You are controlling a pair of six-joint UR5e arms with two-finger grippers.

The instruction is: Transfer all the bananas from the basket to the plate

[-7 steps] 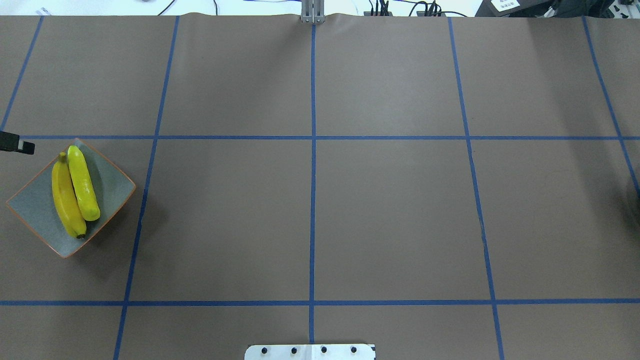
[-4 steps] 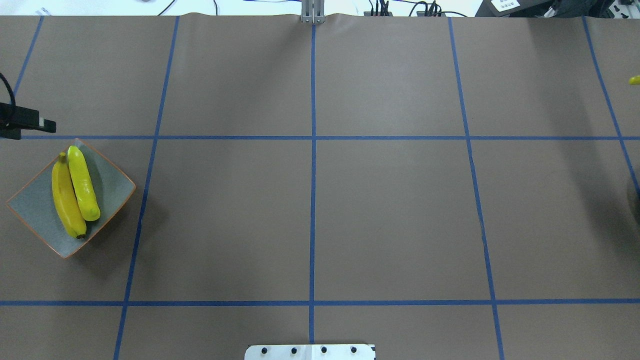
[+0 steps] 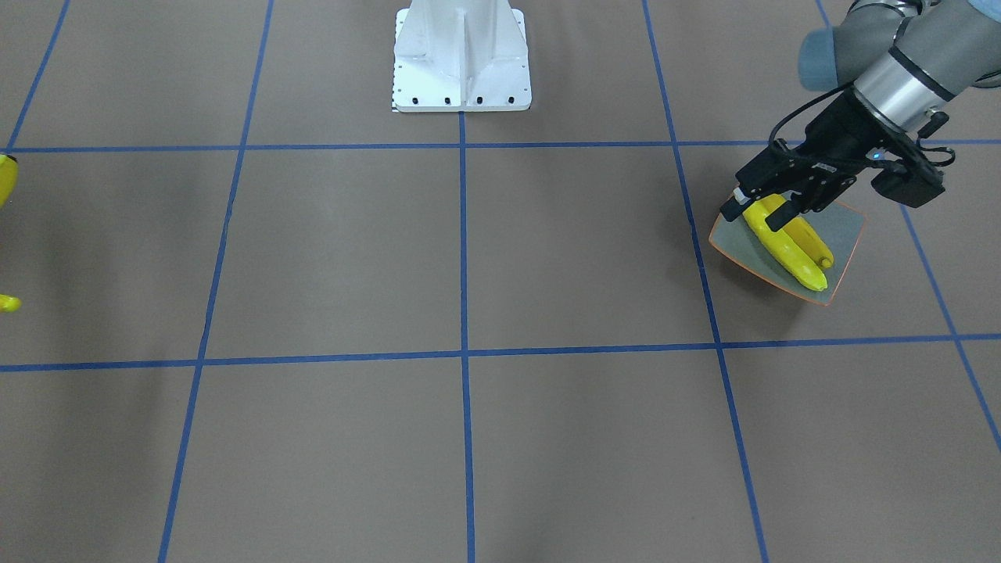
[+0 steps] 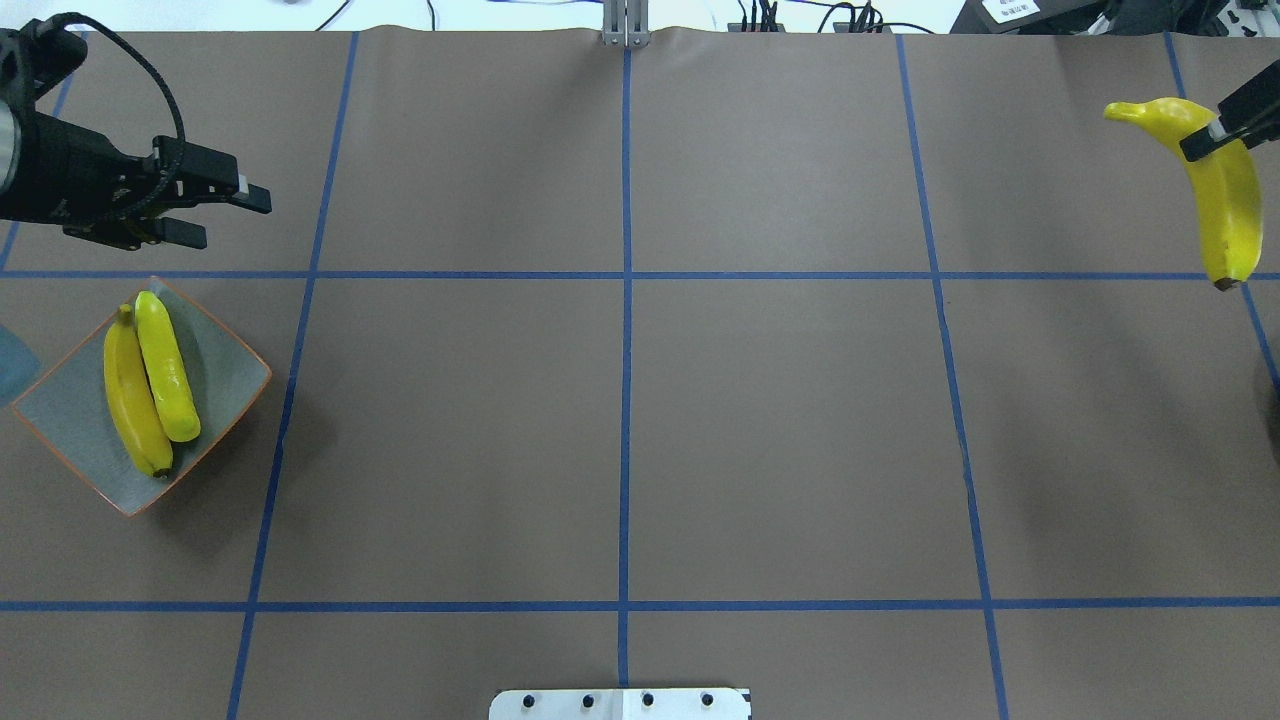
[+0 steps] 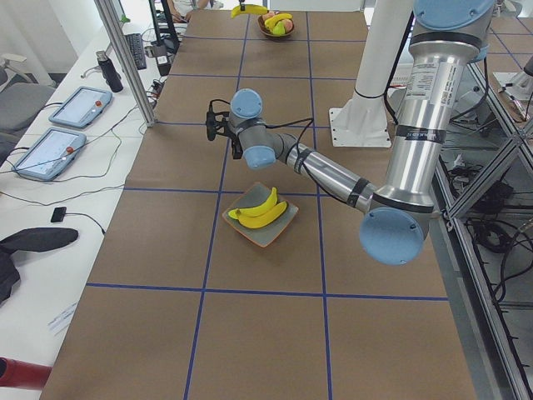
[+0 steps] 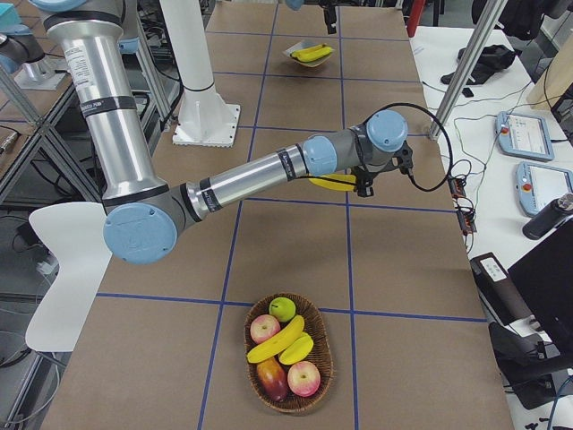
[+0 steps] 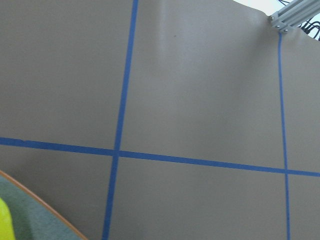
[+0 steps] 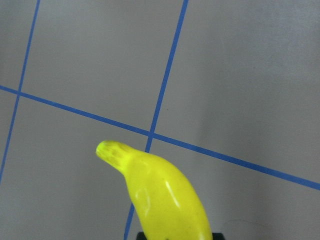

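The right gripper (image 4: 1210, 138) is clamped near the stem end of a held banana (image 4: 1228, 195), raised above the table at the far right. The banana's long axis runs far to near, with the stem pointing far-left and the dark tip toward the near side. At the left end, the plate (image 4: 228, 372) carries two plated bananas (image 4: 150, 385), touching side by side and lying lengthwise far to near. The left gripper (image 4: 226, 217) hovers just past the plate's far corner, its fingers spread and empty. The basket (image 6: 285, 405) at the right end holds more bananas (image 6: 279, 340) among apples (image 6: 303, 378).
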